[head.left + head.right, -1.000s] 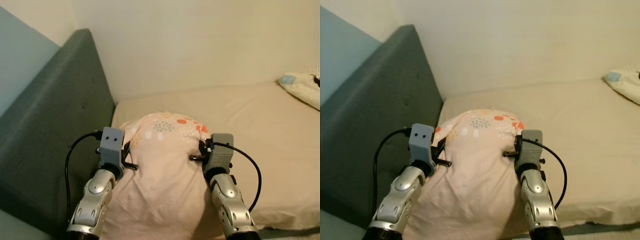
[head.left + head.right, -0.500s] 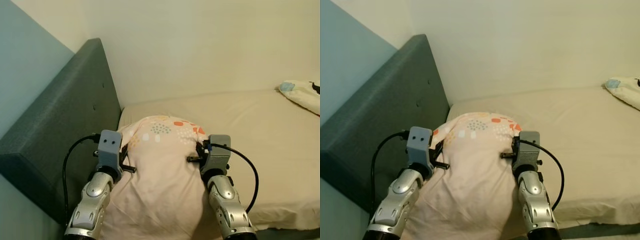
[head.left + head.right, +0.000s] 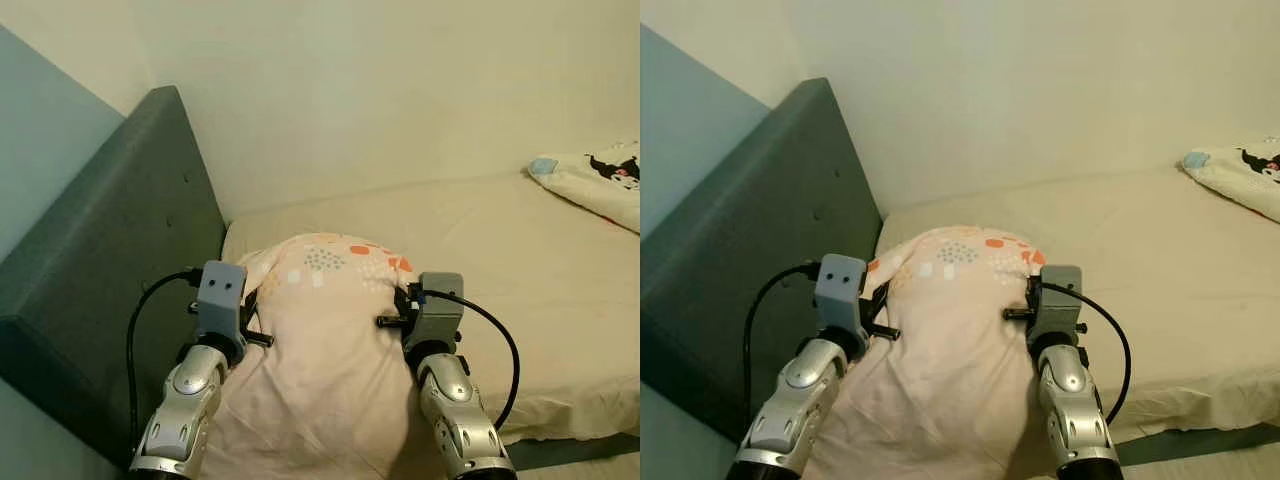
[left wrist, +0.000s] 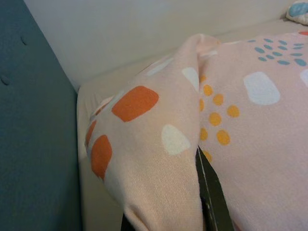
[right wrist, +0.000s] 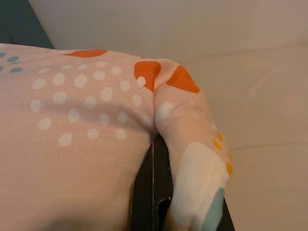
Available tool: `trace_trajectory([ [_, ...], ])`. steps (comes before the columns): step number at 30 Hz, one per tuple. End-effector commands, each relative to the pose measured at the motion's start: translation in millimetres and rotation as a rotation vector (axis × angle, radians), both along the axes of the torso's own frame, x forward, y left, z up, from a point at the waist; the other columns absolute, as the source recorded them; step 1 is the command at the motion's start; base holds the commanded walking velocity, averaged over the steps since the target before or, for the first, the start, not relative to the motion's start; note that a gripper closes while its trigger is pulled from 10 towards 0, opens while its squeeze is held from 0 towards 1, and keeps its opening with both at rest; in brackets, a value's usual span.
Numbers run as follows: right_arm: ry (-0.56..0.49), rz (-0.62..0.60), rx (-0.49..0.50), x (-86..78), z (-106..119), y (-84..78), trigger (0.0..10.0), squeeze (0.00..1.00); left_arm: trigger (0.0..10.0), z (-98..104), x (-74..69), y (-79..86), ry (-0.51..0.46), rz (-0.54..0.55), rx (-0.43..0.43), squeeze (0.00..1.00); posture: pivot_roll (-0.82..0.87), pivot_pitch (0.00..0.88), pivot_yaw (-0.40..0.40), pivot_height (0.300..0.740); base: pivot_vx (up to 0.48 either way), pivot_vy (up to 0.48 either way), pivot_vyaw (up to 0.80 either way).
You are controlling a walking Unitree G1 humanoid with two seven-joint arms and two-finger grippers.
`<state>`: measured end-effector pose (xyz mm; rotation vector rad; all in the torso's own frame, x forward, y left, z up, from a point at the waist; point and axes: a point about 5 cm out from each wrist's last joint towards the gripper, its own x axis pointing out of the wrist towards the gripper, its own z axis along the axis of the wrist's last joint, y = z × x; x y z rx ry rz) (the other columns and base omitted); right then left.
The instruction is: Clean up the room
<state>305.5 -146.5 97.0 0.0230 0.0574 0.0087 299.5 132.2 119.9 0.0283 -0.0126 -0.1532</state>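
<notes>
pillow held over the head end of the bed, one gripper at each side.
bed (image 3: 520, 250) with beige sheet, grey headboard (image 3: 110, 270) on the robot's left; pink spotted pillow (image 3: 320, 350) raised between both arms near the headboard; left gripper (image 4: 192, 192) pinched on a fold of its left edge, right gripper (image 5: 159, 192) pinched on the right corner; white printed cushion (image 3: 590, 180) far right.
</notes>
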Motion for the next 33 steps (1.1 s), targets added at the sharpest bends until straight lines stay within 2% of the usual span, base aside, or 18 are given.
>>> trace_trajectory([
  [1,-0.023,0.012,-0.001,2.8,5.9,5.1,10.0,0.00,10.0,-1.4,0.1,6.3,0.003,0.027,0.021,0.00,-0.07,0.043,0.098,0.740,0.000,0.000,0.00],
  [12,-0.011,0.017,-0.019,2.0,3.0,4.9,10.0,0.00,10.0,-3.7,2.2,7.6,0.020,0.039,0.020,0.00,-0.07,0.043,0.096,0.740,0.000,0.000,0.00],
  [16,0.012,0.028,-0.031,1.4,-0.5,5.5,10.0,0.00,10.0,-10.3,0.5,7.0,0.056,0.035,0.009,0.00,-0.07,0.042,0.093,0.740,0.000,0.000,0.00],
  [17,0.025,0.032,-0.049,0.9,-3.0,5.8,10.0,0.00,10.0,-15.5,-0.9,7.6,0.079,0.031,0.014,0.00,-0.07,0.042,0.092,0.740,0.000,0.000,0.00],
  [18,0.034,0.025,-0.091,-0.9,-8.1,3.9,10.0,0.00,10.0,-25.3,-4.9,13.4,0.103,0.036,0.060,0.00,-0.08,0.041,0.090,0.740,0.000,0.000,0.00],
  [20,0.015,0.014,-0.139,-3.0,-9.5,-0.3,10.0,0.00,10.0,-27.0,-7.5,18.7,0.091,0.038,0.097,0.00,-0.08,0.043,0.089,0.740,0.000,0.000,0.00],
  [27,-0.013,-0.030,-0.132,-5.4,-7.4,-12.3,10.0,0.00,10.0,-28.8,-6.2,32.5,0.108,0.105,0.064,0.00,-0.07,0.044,0.082,0.740,0.000,0.000,0.00],
  [33,-0.010,0.020,-0.154,-1.1,-3.4,-8.7,10.0,0.00,10.0,-33.2,-8.6,26.3,0.116,0.127,0.037,0.00,-0.09,0.044,0.024,0.740,0.000,0.000,0.00],
])
